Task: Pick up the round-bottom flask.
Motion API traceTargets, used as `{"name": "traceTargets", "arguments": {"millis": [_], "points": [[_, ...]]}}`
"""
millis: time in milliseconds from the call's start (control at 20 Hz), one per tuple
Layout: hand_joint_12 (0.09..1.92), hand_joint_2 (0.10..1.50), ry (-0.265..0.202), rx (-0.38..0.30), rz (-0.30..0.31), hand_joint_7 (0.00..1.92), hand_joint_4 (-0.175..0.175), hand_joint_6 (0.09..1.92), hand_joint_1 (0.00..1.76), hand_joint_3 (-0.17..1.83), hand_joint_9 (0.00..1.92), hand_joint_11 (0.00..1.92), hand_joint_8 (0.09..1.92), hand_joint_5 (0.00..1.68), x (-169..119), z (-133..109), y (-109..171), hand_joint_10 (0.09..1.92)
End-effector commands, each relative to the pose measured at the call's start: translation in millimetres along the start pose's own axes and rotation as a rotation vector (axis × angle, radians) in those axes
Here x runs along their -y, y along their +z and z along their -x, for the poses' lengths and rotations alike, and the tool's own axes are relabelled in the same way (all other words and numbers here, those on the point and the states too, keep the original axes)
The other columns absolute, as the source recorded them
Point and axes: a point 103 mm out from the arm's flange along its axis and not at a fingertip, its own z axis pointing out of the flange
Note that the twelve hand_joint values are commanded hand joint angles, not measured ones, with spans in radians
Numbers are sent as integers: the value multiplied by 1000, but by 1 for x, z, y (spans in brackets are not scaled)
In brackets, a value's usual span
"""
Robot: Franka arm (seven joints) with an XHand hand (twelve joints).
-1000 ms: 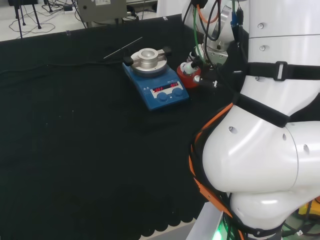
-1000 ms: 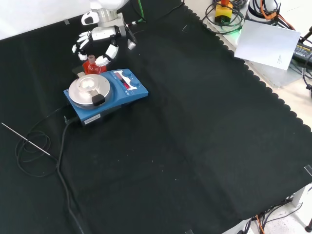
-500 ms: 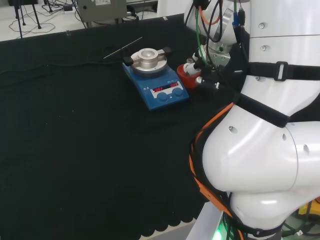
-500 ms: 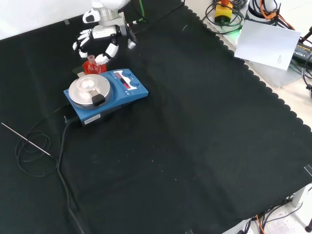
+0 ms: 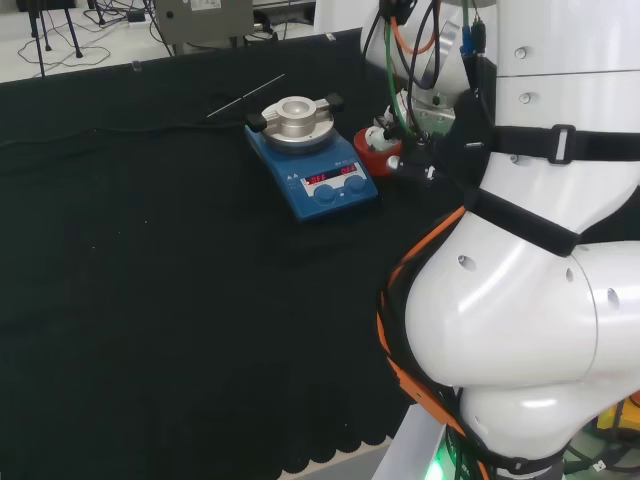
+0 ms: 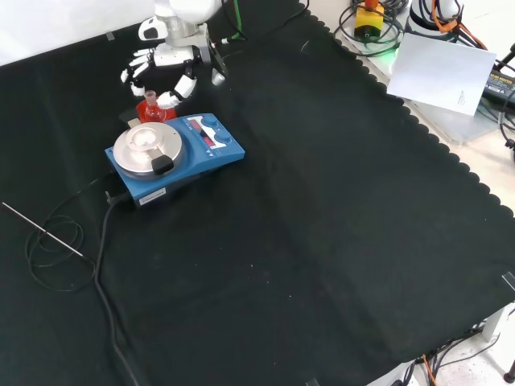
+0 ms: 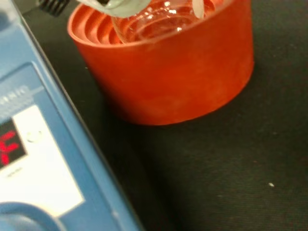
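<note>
On the bench's black cloth (image 6: 322, 201), seen from the front view, a thin metal rod (image 6: 42, 229) and a looped cable (image 6: 88, 265) lie nearest the camera, ahead of a blue hotplate stirrer (image 6: 173, 153) with a round steel top. Just behind the stirrer stands the red ribbed stand (image 6: 150, 111), and in it sits the round-bottom flask (image 7: 159, 19), its clear glass bulb visible in the wrist view resting in the stand's ribbed cup. Farthest back, the hand (image 6: 165, 68) hovers over the flask with fingers curled around its neck area; whether they already touch the glass cannot be told, and the flask is not yet lifted.

To do the step well, the fingers and thumb should likely close on the neck from opposite sides, then rise straight up so the bulb clears the stand without dragging it or knocking the stirrer just beside it.

The stirrer's panel carries red lit digits and small print, too blurred here to be read
</note>
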Motion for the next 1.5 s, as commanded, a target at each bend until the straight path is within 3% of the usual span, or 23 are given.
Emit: {"name": "traceTargets", "arguments": {"millis": [50, 150, 250, 550, 850, 1350, 1450, 1500], "points": [[1214, 798, 3, 8, -15, 152, -96, 812, 822, 625, 268, 0, 686, 546, -2, -19, -1, 771], [1216, 800, -10, -7, -27, 152, -96, 818, 822, 624, 268, 0, 686, 551, -1, -24, 0, 771], [1218, 801, -24, -51, -37, 153, -96, 823, 821, 623, 268, 0, 687, 556, -6, -5, -7, 772], [1222, 806, -42, -59, -42, 153, -97, 834, 817, 620, 268, 0, 688, 565, -7, -4, -8, 773], [1228, 817, -69, -41, -41, 158, -102, 857, 816, 619, 271, 0, 692, 604, -6, -11, -9, 775], [1260, 865, -55, -13, -23, 174, -118, 936, 827, 613, 296, 0, 702, 784, -7, -10, -9, 780], [1286, 1014, -57, -8, -17, 178, 31, 1156, 916, 360, 307, 0, 719, 810, -7, -13, -8, 786], [1299, 1076, -58, -6, -13, 182, 70, 1216, 939, 247, 316, 0, 724, 812, -7, -15, -8, 785]]}}
